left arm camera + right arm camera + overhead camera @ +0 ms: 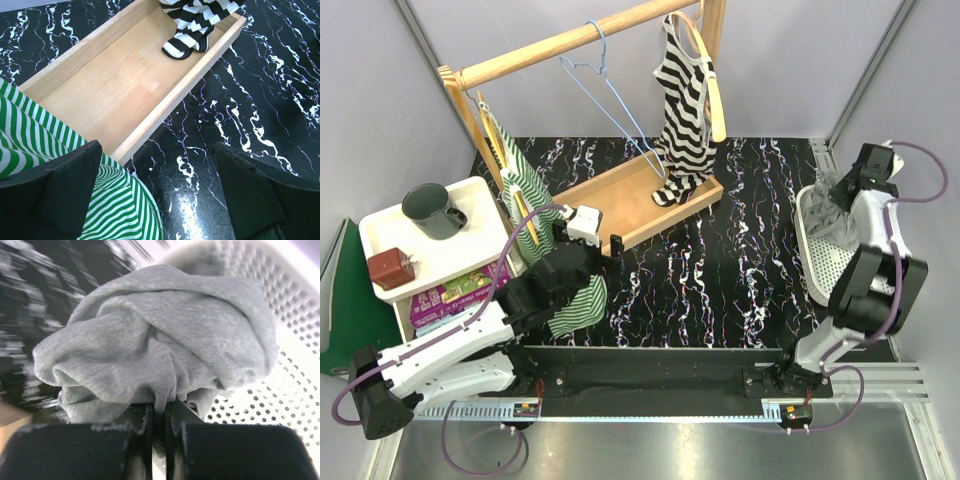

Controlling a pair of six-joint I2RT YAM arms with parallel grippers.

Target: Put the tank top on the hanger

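Grey tank top (160, 335) bunched above the white basket (290, 330) at the tabletop's (240, 100) right edge, pinched in my right fingers (158, 412); left fingers (157, 165) spread wide over bare tabletop beside the wooden tray's (180, 92) near edge

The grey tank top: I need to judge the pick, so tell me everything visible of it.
The tank top is plain light grey, seemingly a soft fine knit, unpatterned. It is crumpled into a loose bundle of folds, so straps and neckline cannot be made out. It is held above the white perforated basket on the robot's right side. The right gripper is shut on a fold at its lower edge, cloth pinched between its jaws.
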